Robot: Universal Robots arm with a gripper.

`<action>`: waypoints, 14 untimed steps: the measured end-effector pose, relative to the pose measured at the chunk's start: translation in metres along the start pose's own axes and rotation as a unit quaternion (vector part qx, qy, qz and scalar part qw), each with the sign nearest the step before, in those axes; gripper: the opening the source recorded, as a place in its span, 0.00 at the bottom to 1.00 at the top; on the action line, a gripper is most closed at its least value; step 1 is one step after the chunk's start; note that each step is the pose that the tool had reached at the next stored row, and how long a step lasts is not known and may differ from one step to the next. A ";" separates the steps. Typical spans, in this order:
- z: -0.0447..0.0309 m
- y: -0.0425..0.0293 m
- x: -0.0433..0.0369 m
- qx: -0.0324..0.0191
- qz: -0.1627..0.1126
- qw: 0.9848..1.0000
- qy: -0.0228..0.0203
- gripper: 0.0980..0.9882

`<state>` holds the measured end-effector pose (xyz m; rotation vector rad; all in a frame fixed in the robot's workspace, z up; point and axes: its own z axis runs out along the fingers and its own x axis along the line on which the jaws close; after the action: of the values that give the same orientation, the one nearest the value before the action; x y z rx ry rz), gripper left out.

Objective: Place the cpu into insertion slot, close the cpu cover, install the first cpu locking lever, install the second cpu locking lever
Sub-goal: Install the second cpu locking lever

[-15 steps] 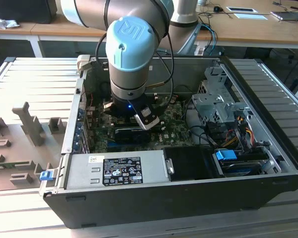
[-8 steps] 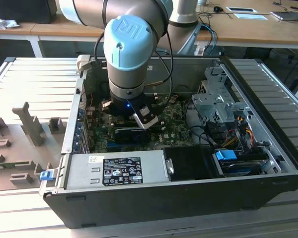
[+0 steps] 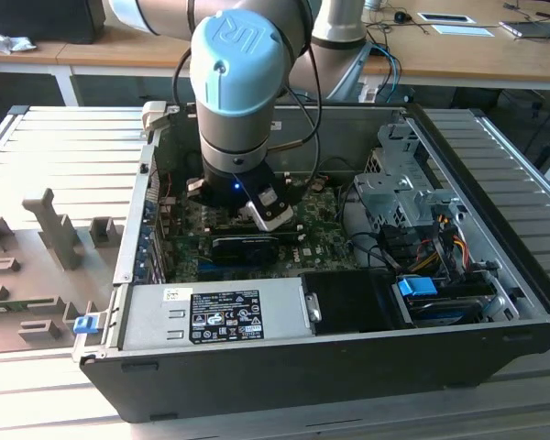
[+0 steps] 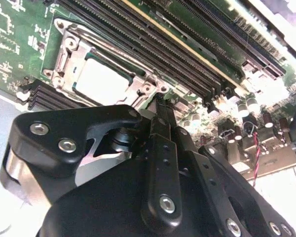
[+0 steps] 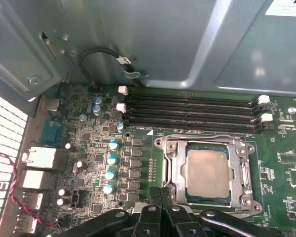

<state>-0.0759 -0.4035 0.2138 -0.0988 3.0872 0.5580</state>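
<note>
**CPU seated and covered, gripper working at the socket's edge**

The arm's black two-fingered gripper (image 5: 161,193) is hanging low inside the open grey computer case (image 3: 495,275), just above the green motherboard (image 5: 89,163). Its fingers are pressed together with nothing between them — clenched and empty, as both wrist views show. The tips (image 4: 159,101) are sitting just beside the near edge of the socket, at the silver frame's rim.

The small square cpu with its silvery-grey metal top (image 5: 207,173) is lying flat in the square black insertion slot (image 5: 183,195). The thin dull-silver cpu cover with the square window (image 5: 173,170) is lying down around the chip, so the chip's top is showing through the opening. In the second wrist view the same cpu (image 4: 101,81) is glaring pale inside that frame. Whether either locking lever is latched, I cannot tell from here.

The four long black memory slots (image 5: 192,111) are running alongside the socket, close by.

What worries me is the tight quarters. I'd judge that closed fingertips this near the frame could slip off a thin lever and scrape the board — small capacitors (image 5: 110,160) are standing near. Pressing on an unevenly seated cover could also load the chip crookedly against the pins below.
</note>
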 end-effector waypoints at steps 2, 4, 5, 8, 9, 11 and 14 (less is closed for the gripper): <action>-0.0030 0.0011 0.0000 0.000 0.000 1.000 0.000 0.01; -0.0062 0.0023 -0.0001 0.000 0.000 1.000 0.000 0.01; -0.0084 0.0032 -0.0001 0.000 0.000 1.000 0.000 0.01; -0.0145 0.0054 -0.0002 0.000 0.000 1.000 0.000 0.01; -0.0159 0.0059 -0.0002 0.000 0.000 1.000 0.000 0.01; -0.0171 0.0064 -0.0003 0.000 0.000 1.000 0.000 0.01; -0.0204 0.0076 -0.0003 0.000 0.000 1.000 0.000 0.01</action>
<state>-0.0759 -0.4035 0.2356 -0.0988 3.0872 0.5580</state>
